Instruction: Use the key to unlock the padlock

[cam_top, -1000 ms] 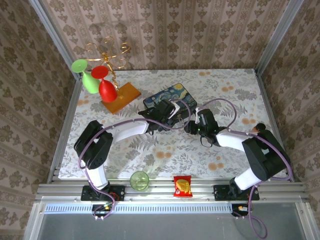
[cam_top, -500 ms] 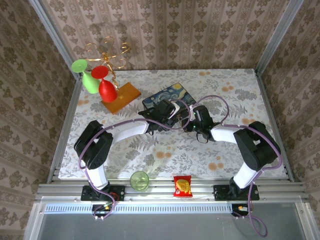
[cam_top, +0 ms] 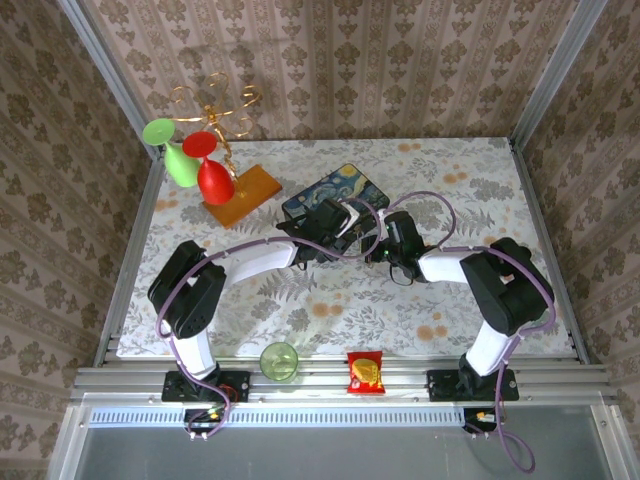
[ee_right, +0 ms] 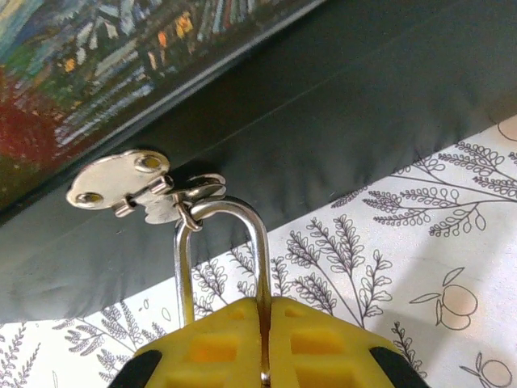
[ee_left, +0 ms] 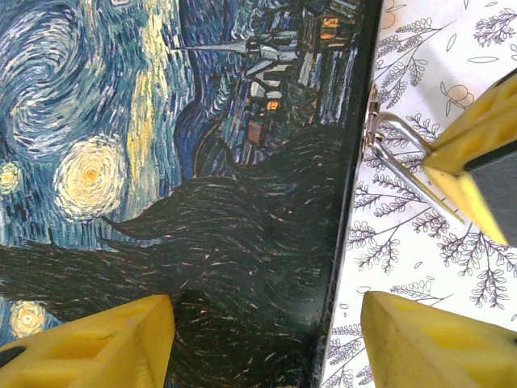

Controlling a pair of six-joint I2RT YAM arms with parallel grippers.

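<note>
Yellow right gripper (ee_right: 265, 323) pinching padlock (ee_right: 260, 259) loop, hung on box (ee_left: 202, 202) clasp (ee_right: 121, 179), mid table (cam_top: 460, 170); left gripper (ee_left: 262, 323) spread wide over box edge. Hard tug could slide box, loop slips out.

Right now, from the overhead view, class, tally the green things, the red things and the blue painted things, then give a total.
Green: 2 (green goblet, green cup)
Red: 2 (red goblet, red snack packet)
Blue painted: 1 (painted box)
Total: 5
</note>
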